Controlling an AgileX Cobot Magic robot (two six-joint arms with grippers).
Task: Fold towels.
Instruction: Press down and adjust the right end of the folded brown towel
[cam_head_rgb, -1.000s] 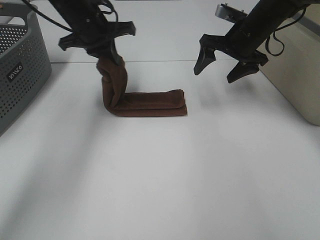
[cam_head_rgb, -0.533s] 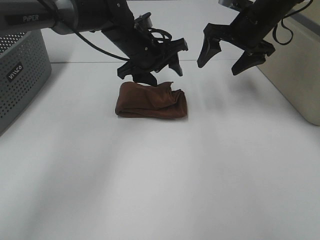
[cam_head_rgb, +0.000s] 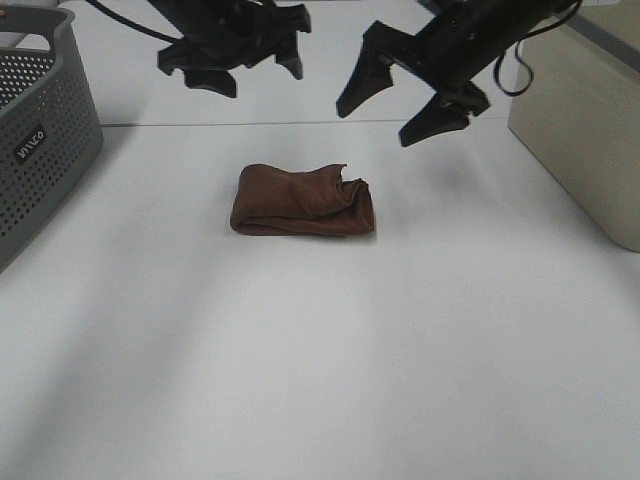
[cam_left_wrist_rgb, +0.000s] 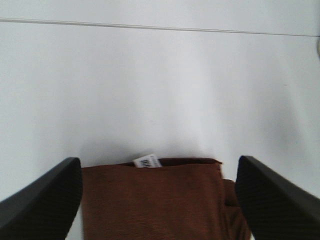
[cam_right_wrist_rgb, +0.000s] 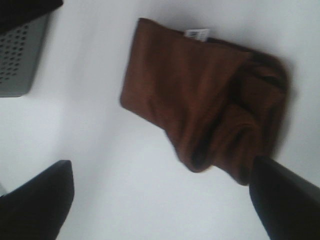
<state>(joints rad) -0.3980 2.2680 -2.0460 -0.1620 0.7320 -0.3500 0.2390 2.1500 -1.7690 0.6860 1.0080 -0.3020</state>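
The dark reddish-brown towel (cam_head_rgb: 303, 203) lies folded in a thick bundle on the white table, its right end bunched. My left gripper (cam_head_rgb: 240, 62) is open and empty, hovering above and behind the towel. In the left wrist view it (cam_left_wrist_rgb: 157, 164) spans the towel (cam_left_wrist_rgb: 155, 205), whose white tag (cam_left_wrist_rgb: 146, 161) shows at the far edge. My right gripper (cam_head_rgb: 390, 108) is open and empty, in the air behind and to the right of the towel. In the right wrist view it (cam_right_wrist_rgb: 161, 166) hangs over the towel (cam_right_wrist_rgb: 200, 105) and the tag (cam_right_wrist_rgb: 197, 34).
A grey perforated basket (cam_head_rgb: 40, 140) stands at the left edge of the table and shows in the right wrist view (cam_right_wrist_rgb: 22, 55). A beige box (cam_head_rgb: 590, 130) stands at the right. The white table (cam_head_rgb: 320, 380) stretches bare toward the front.
My left gripper carried the raised towel end over onto the rest, let go and rose away to the back. My right gripper moved left toward the towel.
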